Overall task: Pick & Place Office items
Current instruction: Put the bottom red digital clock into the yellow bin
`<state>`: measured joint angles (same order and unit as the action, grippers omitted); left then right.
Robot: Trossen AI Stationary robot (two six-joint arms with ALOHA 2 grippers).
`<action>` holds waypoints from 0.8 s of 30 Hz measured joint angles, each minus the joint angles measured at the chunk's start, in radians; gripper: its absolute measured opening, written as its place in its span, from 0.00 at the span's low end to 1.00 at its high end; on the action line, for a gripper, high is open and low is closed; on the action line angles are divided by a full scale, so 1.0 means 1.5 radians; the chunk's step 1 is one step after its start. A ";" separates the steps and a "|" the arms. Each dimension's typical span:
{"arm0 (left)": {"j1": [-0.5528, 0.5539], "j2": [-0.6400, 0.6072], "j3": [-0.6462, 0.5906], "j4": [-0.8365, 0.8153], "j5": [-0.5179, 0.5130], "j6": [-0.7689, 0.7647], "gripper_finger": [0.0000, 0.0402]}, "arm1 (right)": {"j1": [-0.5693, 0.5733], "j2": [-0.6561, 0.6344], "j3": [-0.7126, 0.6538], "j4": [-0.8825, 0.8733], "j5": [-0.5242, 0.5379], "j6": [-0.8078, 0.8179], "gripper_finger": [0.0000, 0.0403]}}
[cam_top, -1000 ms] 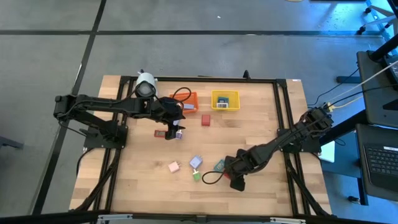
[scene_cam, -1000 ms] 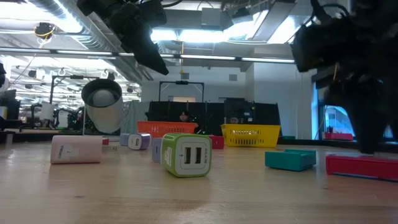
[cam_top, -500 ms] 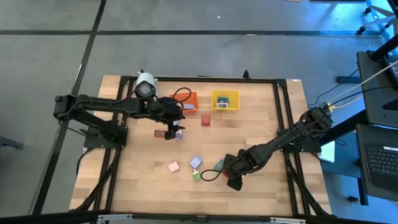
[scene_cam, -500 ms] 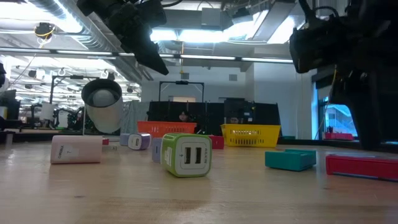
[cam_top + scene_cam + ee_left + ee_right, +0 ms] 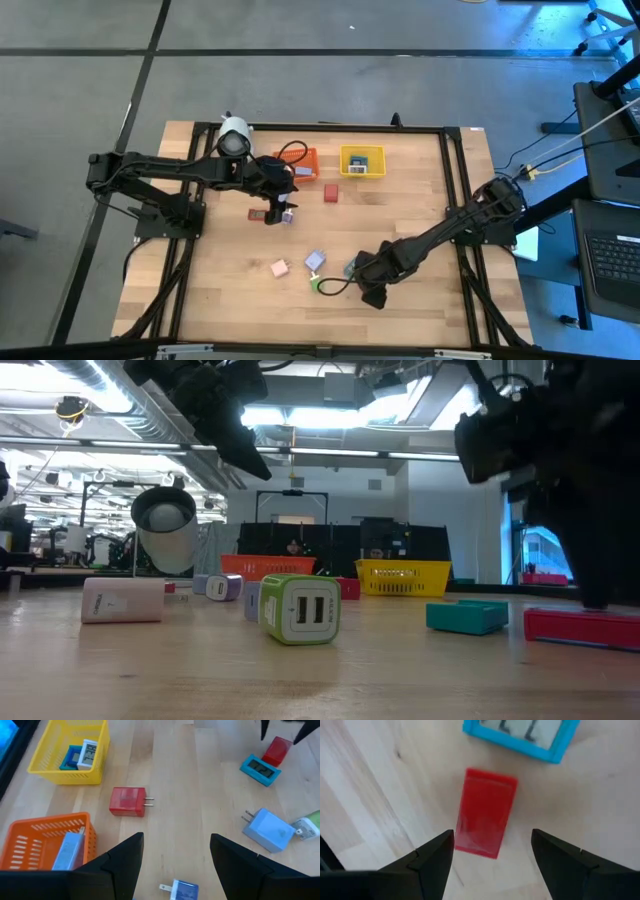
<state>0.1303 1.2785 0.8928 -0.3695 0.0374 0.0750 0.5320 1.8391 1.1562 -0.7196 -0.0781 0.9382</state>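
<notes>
My right gripper is open and hangs low over a small red block, one finger on each side and not touching it. That block lies flat on the table beside a teal clock. In the high view the right gripper is near the table's near edge and covers the block. The low view shows the red block next to the teal clock. My left gripper is open and hovers in front of the orange bin. Below it lie a small blue plug and a red plug block.
A green and white charger cube, a pink block and a lilac charger lie near the middle of the near side. The yellow bin holds small items. A white cylinder stands at the far left.
My right gripper has drifted a little toward the table's left and near edge and now stands over the red block. It has stayed open. The left arm has kept still.
</notes>
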 joint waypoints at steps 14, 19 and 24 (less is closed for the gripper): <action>-0.001 0.000 0.000 -0.002 0.006 0.000 0.56 | 0.005 0.049 0.077 -0.076 0.024 -0.038 0.66; -0.006 0.000 0.000 -0.001 0.006 0.001 0.56 | 0.004 0.049 0.077 -0.079 0.030 -0.038 0.66; -0.008 0.000 0.000 -0.005 0.006 0.001 0.56 | 0.003 0.049 0.077 -0.072 0.025 -0.034 0.66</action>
<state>0.1177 1.2781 0.8928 -0.3768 0.0467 0.0759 0.5365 1.9125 1.2720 -0.8279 -0.0412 0.8874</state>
